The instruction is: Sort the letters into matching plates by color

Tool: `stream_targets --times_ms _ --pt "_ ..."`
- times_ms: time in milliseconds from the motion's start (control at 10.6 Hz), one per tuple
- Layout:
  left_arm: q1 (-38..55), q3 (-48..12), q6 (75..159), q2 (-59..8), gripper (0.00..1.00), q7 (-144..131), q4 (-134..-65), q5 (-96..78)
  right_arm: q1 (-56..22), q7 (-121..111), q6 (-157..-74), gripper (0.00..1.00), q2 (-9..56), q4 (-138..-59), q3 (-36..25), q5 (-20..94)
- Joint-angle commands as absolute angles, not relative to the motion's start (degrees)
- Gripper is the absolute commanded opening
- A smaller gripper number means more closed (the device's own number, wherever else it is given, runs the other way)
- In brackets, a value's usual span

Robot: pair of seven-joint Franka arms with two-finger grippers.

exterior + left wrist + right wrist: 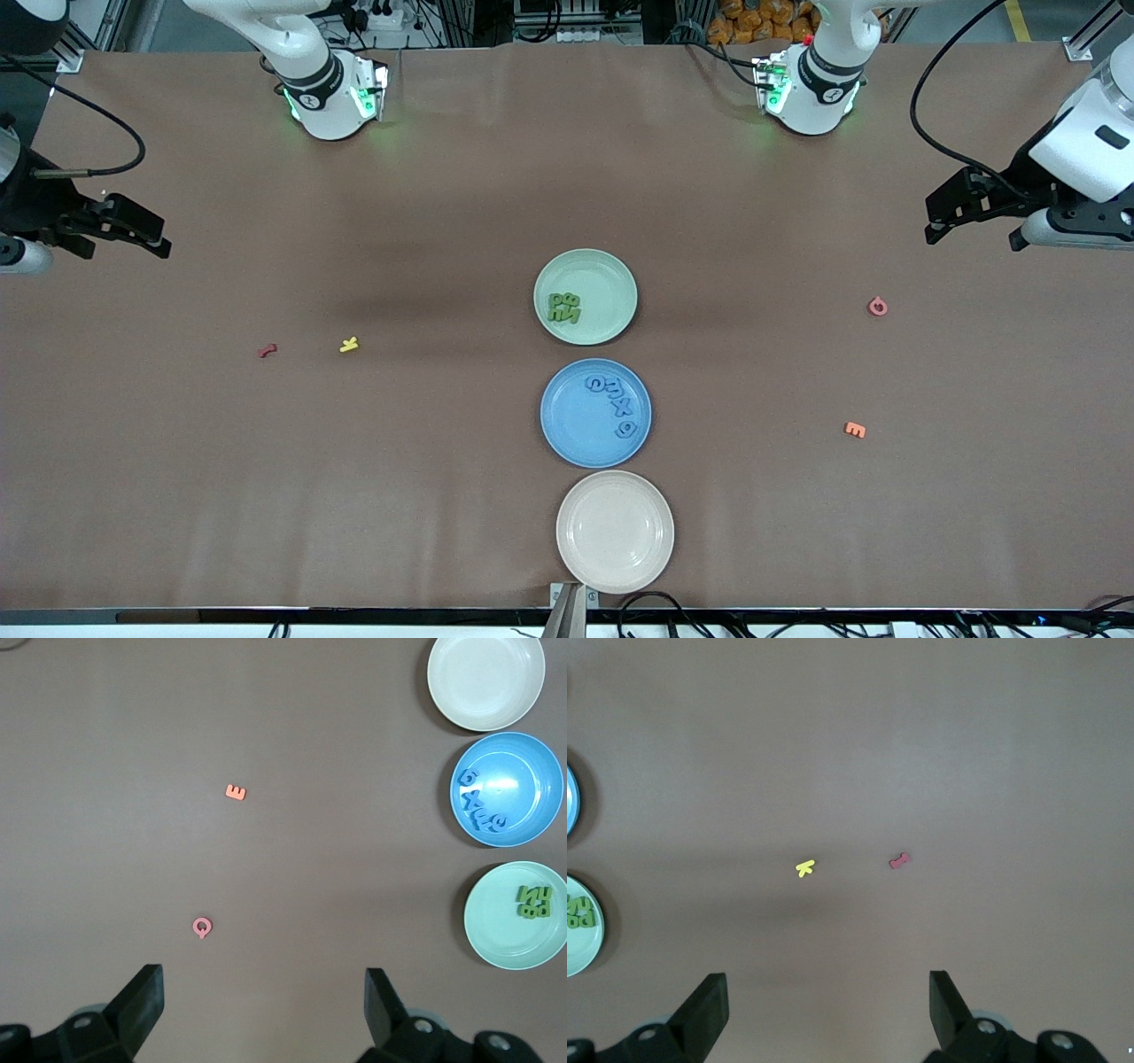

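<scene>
Cream plate [614, 532], blue letters [611, 396] in blue plate [580, 434] — green letters [563, 307] in mint plate [602, 282], left gripper [264, 1003], right gripper [828, 1005] spread.

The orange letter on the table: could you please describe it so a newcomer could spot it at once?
Start from the blue plate in the middle of the row of three. The orange letter lies on bare table toward the left arm's end, level with it. It is E-shaped; the pink piece, farther from the camera, is ring-shaped.
</scene>
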State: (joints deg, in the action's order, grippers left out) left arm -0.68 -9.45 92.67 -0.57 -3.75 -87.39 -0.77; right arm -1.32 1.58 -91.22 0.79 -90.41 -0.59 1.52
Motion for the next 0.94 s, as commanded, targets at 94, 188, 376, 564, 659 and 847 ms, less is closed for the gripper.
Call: stream_targets --times_ms 94,188,376,564,659,847 --pt "-0.9 -9.6 91.6 -0.6 1.00 -2.5 -86.5 0.4 -2.2 0.5 -91.1 1.00 0.2 -92.3 -0.8 2.3" --pt "-0.9 -9.6 91.6 -0.6 1.00 -2.5 -86.5 0.4 -2.2 0.5 -91.1 1.00 0.1 -92.3 -0.8 2.4" --pt "-0.9 -9.6 91.6 -0.6 1.00 -2.5 -86.5 0.4 -2.2 0.5 -91.1 1.00 0.1 -92.3 -0.8 2.4" --pt "-0.9 -9.6 91.6 -0.6 1.00 -2.5 -86.5 0.4 -2.2 0.5 -91.0 1.00 0.1 -92.0 -0.7 2.4" --pt "-0.9 -9.6 91.6 -0.7 1.00 -2.5 -86.5 0.4 -2.2 0.5 -90.6 1.00 0.1 -91.9 -0.7 2.3" --pt "-0.9 -9.6 91.6 -0.7 1.00 -2.5 -86.5 0.4 -2.2 0.5 -90.5 1.00 -0.4 -91.8 -0.7 2.4"
